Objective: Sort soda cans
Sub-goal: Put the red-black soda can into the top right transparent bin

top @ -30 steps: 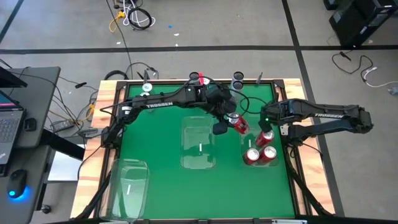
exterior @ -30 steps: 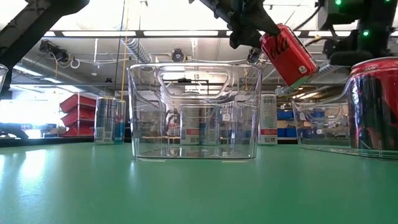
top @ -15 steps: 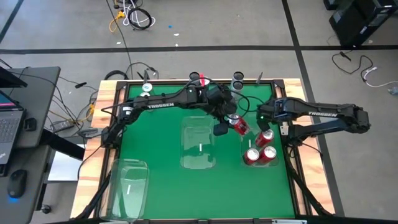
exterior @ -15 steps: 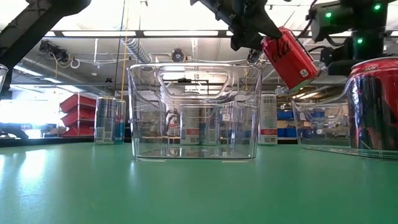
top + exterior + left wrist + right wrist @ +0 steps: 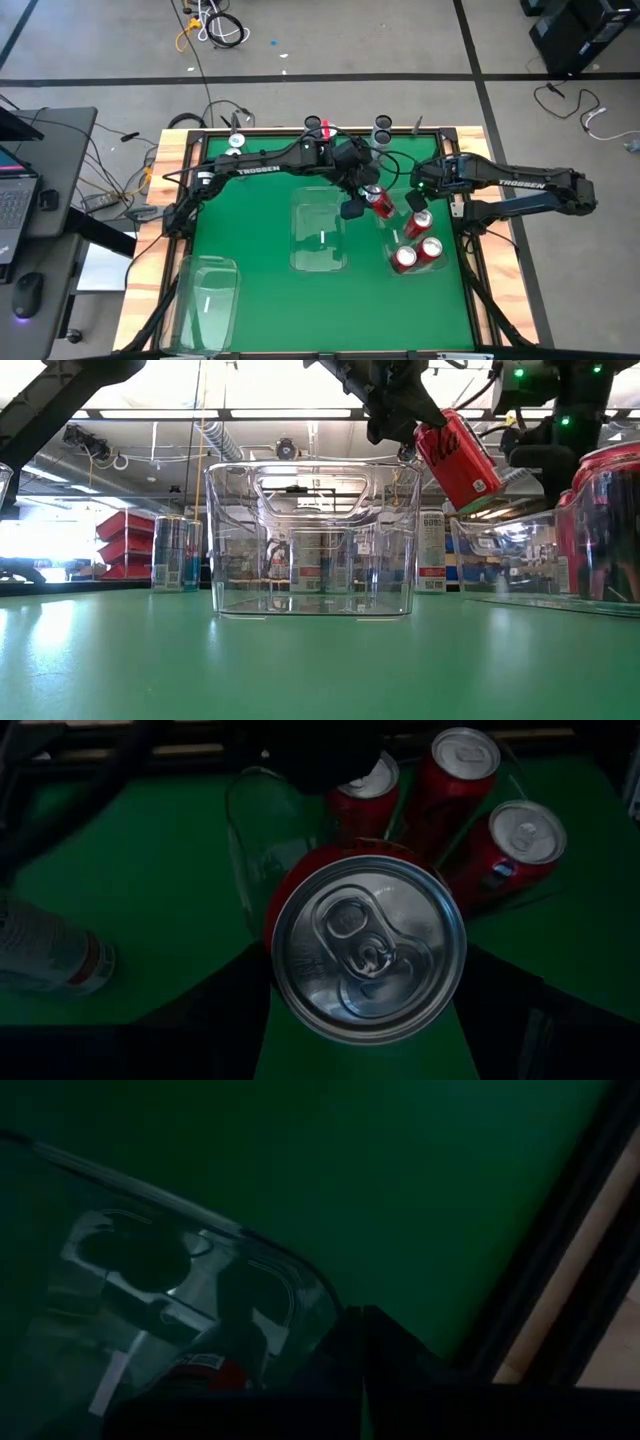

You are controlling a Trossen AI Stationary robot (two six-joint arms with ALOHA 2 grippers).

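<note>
My left gripper [image 5: 366, 194] is shut on a red soda can [image 5: 379, 201], held in the air between the middle clear bin [image 5: 320, 235] and the right clear bin [image 5: 392, 232]. In the low view the can [image 5: 458, 458] hangs tilted. Three red cans [image 5: 418, 223] [image 5: 432, 247] [image 5: 404, 258] stand in the right bin. My right gripper [image 5: 419, 191] is at that bin's far end, shut on its rim. More cans stand at the far edge: red [image 5: 318, 125] and dark grey [image 5: 382, 125]. My left gripper holds the red can near its top end [image 5: 425, 432], pinched between the two fingers from above. The can's lid [image 5: 368, 948] faces the wrist camera. The can is lifted clear and tilted, its bottom pointing down and away from the gripper. My right gripper grips the right bin at its far rim [image 5: 255, 1245], coming from the table's right side. A dark finger [image 5: 372, 1348] lies over the rim; the exact place of contact is hidden by the gripper. The bin's bottom stays on the table.
A third clear bin [image 5: 208, 295] stands near the table's near left corner. Two silver-teal cans [image 5: 175, 553] show behind the middle bin [image 5: 312, 540] in the low view. Wooden rails [image 5: 472, 250] edge the green table. Open green surface lies in front of the bins.
My right gripper has moved toward the table's left, taking the right bin's far end with it. The bin has slid and turned, and its red cans have shifted toward the left. My left gripper and its can have hardly moved.
</note>
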